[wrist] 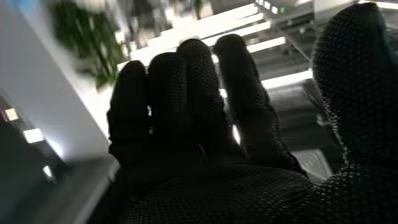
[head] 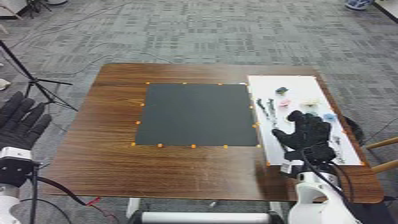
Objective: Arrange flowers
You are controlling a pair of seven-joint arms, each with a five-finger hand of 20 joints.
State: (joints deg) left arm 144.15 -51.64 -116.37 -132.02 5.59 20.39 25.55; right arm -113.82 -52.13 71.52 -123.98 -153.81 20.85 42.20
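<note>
Black glove on the right hand (wrist: 222, 195), part open, nothing held, over the white board (head: 306, 85), three o'clock of the mat (head: 195, 115). Blooms here: pink (head: 285, 104) at its eleven, blue (head: 330, 117) at one! Coming in low, those broad fingers could crush petals or snag neighbours, they're so crowded. Dark sprig (head: 272, 107), also at eleven: long axis near twelve-to-six; bloom end, can't tell. Left hand (head: 22, 122), nine o'clock, open and empty.
</note>
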